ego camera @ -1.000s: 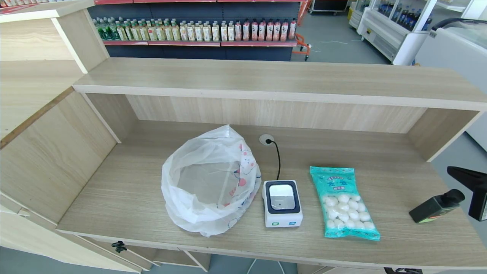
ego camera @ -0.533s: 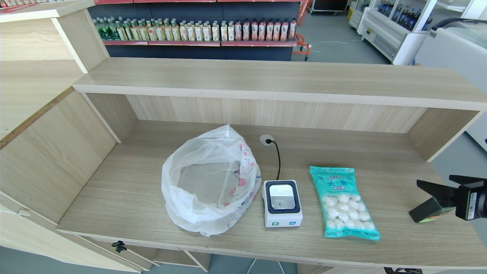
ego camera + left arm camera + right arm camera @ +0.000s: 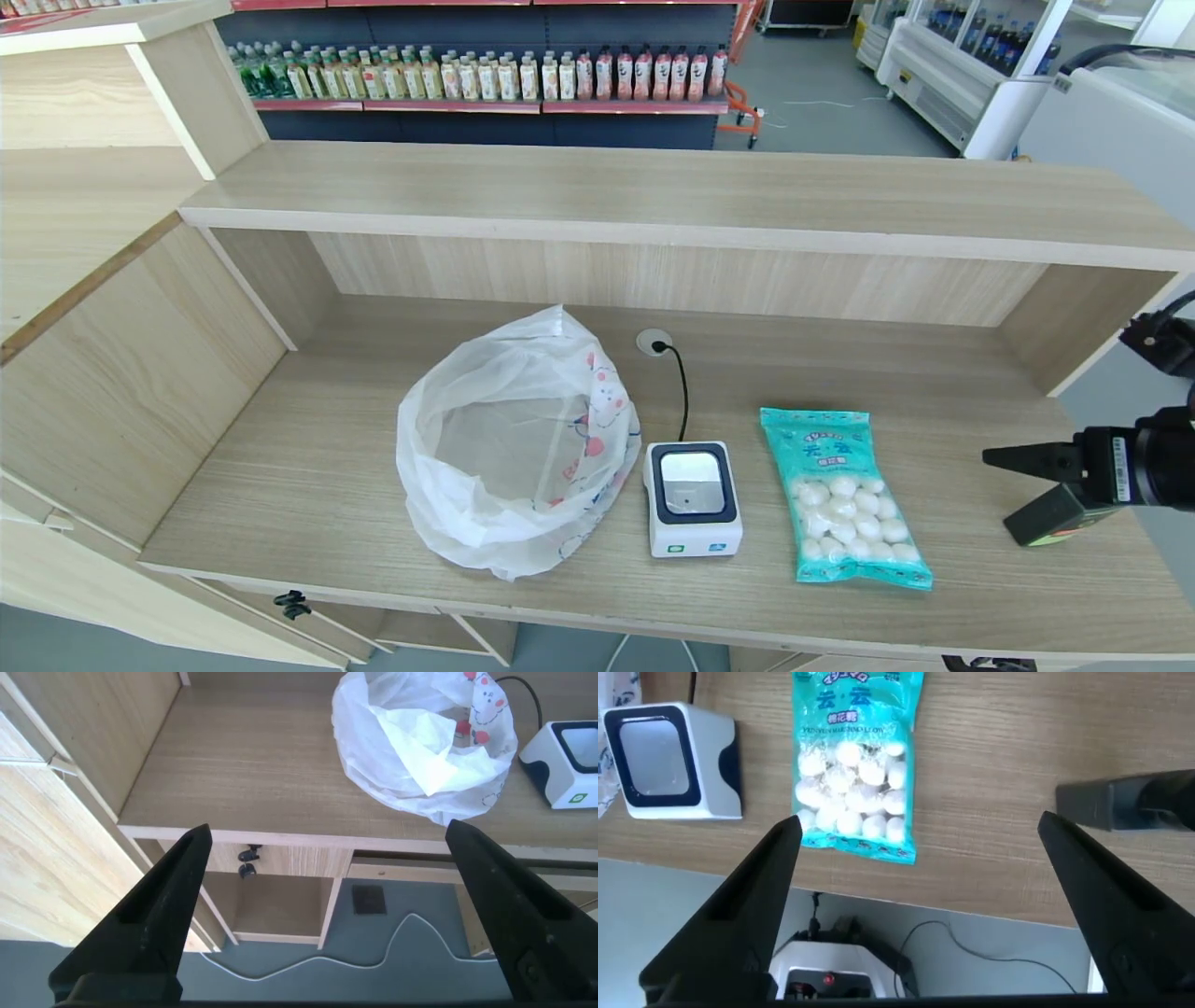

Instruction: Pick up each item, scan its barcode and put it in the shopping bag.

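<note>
Right jaws spread wide near dark bottle (image 3: 1050,516).

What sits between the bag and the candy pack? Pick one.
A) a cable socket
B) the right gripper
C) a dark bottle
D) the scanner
D: the scanner stands with the bag on its left and the candy pack on its right.

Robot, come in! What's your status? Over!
Left gripper, right gripper: jaws open, empty. Candy bag flat on counter beside scanner; shopping bag empty. Dark bottle by right gripper. Nothing blocking.
</note>
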